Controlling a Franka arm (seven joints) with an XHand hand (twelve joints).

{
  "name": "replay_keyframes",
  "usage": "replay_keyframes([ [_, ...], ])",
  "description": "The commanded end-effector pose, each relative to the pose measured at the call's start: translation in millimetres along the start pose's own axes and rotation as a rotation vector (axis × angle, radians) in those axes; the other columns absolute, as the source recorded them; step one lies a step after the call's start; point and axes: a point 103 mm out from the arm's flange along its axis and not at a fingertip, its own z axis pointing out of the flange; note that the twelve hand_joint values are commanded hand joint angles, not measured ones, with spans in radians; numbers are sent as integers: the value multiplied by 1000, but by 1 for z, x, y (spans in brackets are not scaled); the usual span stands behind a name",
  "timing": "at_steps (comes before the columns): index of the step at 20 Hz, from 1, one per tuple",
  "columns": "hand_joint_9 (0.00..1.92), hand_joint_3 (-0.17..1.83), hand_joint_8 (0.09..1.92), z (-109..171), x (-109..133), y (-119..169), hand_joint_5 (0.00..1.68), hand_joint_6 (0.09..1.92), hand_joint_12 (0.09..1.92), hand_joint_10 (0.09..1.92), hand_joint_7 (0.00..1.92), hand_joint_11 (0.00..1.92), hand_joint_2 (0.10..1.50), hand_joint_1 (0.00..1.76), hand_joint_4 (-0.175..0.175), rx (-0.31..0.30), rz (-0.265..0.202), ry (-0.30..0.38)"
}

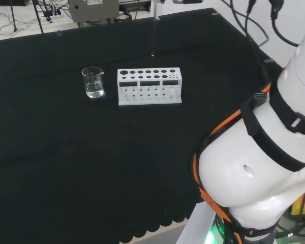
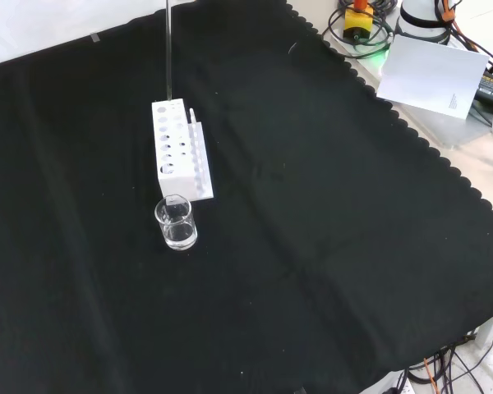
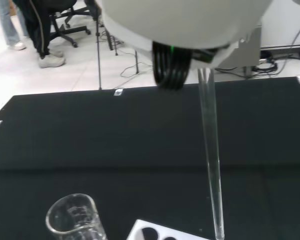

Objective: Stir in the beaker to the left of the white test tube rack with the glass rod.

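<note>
The hand [image 3: 185,30] is raised above the desk [image 1: 66,168], a blurred white bulk with dark fingers [image 3: 170,70] curled beside the top of the glass rod [image 3: 211,155]; they clasp it. The rod hangs nearly upright from the hand, its tip just over the white test tube rack [image 1: 149,86]. The beaker [image 1: 93,82] stands below the hand, beside the rack, with clear liquid in it.

No text, label or number can be read on the beaker [image 1: 93,82] or the test tube rack [image 1: 149,86].
</note>
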Motion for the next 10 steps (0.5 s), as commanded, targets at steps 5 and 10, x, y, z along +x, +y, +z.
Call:
replay_keyframes([
  [5, 1747, 846, 737, 11, 73, 40, 1319, 418, 1083, 571, 1427, 1388, 525, 1340, -175, 8, -136, 60],
  [10, 1746, 846, 740, 13, 98, 54, 1321, 415, 1083, 573, 1425, 1387, 526, 1340, -175, 8, -184, 70],
])
